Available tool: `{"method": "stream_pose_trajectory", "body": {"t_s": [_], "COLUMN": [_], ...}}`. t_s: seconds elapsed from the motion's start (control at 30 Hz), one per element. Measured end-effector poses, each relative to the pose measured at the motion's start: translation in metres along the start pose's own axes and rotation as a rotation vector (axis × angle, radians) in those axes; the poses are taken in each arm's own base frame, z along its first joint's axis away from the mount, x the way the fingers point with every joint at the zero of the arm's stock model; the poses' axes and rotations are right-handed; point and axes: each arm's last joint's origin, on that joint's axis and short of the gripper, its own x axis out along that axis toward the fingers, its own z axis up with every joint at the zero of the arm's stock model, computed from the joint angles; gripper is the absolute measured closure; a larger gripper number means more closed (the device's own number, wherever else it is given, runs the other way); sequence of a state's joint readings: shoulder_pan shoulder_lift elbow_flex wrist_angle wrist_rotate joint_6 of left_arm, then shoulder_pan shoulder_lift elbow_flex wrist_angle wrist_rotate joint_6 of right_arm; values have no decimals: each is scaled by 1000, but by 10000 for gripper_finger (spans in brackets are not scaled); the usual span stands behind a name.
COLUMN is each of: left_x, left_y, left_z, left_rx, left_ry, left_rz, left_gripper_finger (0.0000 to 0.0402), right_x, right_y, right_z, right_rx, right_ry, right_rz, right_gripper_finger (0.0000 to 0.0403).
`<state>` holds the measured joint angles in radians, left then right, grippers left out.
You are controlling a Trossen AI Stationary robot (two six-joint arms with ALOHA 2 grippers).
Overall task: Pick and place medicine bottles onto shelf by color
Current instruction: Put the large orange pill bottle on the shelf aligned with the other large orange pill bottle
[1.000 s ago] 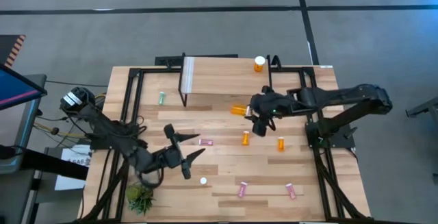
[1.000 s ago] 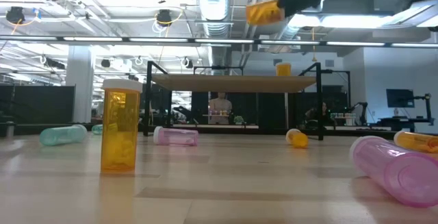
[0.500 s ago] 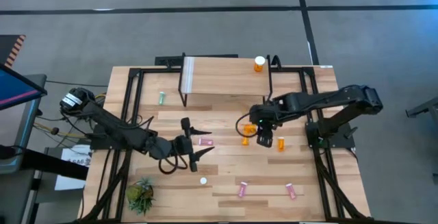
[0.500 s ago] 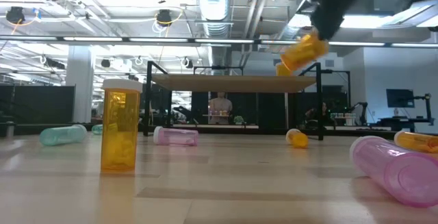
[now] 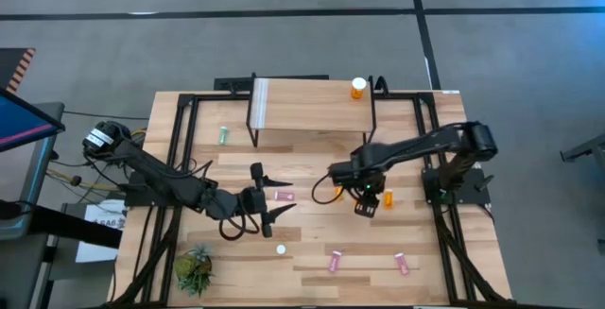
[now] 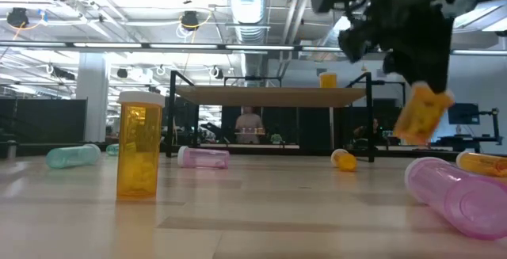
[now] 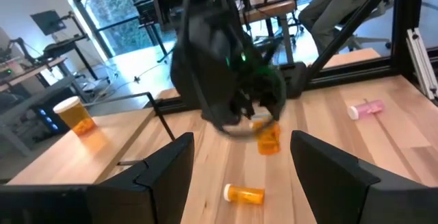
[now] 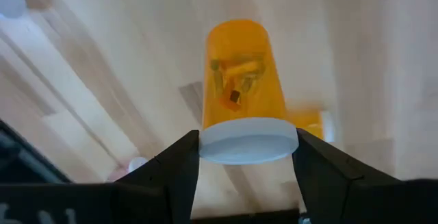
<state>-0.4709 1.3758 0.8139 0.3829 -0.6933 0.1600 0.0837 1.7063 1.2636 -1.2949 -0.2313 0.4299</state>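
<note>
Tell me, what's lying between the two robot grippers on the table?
A pink bottle lies between the left gripper and the right gripper, seen in the high view.

text: none legible | labels: none | signs: none

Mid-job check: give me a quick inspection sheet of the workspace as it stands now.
Surface: wooden table, bottles scattered.
Job's things: shelf holds one orange bottle; pink bottles, a teal bottle and other orange ones lie loose.
Clutter: small plant.
Grippers: right gripper grips a held orange bottle by its cap, above the table; left gripper open beside a pink bottle.
Cables: bundle off the left edge.
Surroundings: person seated behind the shelf.
</note>
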Motion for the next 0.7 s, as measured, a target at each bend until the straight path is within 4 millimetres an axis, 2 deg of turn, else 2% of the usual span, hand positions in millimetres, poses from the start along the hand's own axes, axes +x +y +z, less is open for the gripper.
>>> {"method": "stream_pose_trajectory", "body": {"t_s": [0.3, 0.7], "left_x": [0, 0], "left_y": [-1, -1], "left_z": [-2, -2], "left_rx": [4, -5], "left_ry": [12, 17], "left_rz": [-12, -33], "left_gripper_finger": [168, 168], "right_x": [32, 33], "right_y": [1, 0], "right_z": [16, 20], "right_rx": [-31, -27], "right_ry": [172, 160], "right_rz": [-12, 2], "right_gripper_finger": [182, 165]}}
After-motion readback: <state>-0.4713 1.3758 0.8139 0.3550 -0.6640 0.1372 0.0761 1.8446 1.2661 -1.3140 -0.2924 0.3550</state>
